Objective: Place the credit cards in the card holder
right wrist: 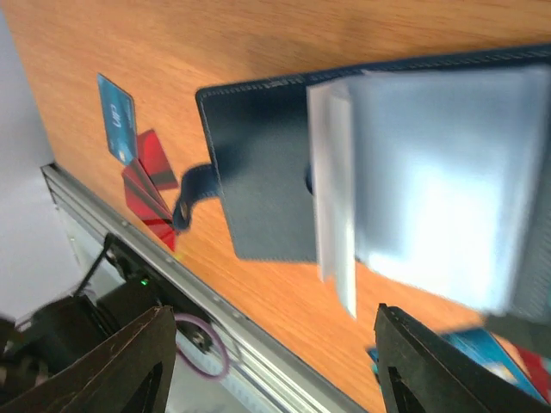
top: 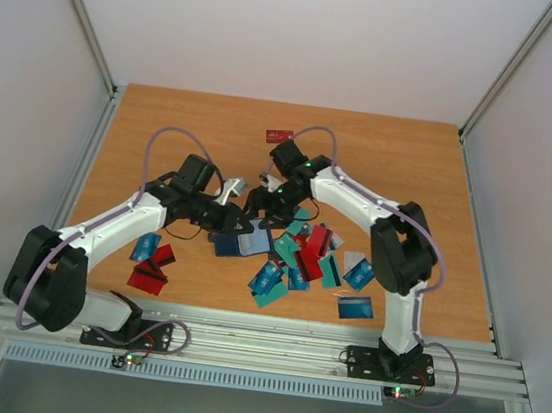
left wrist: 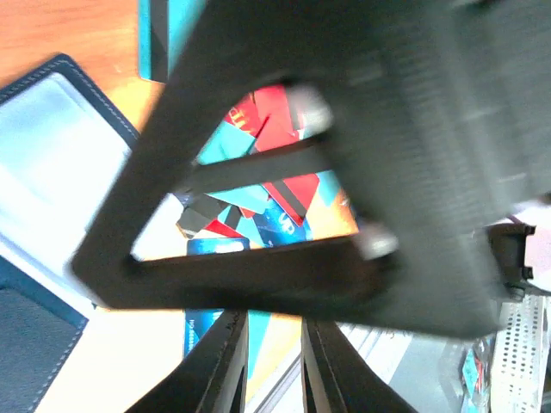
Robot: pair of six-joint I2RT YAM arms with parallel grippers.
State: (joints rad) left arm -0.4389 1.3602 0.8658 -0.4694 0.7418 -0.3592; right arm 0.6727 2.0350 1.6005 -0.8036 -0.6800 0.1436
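Right end effector [right wrist: 271,311], wide apart, over open card holder [right wrist: 258,155]; rail [right wrist: 250,363] apparently near

Left arm [top: 123,220] and right arm [top: 357,201] angled inward; left jaws narrowly parted; right jaws wide.

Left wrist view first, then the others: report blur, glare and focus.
Left wrist: a black robot part at the lens is blurred; the credit cards seen through it are sharper. Right wrist: on the card holder the pale sleeves glare white and smear. Top external: evenly lit, slightly soft.
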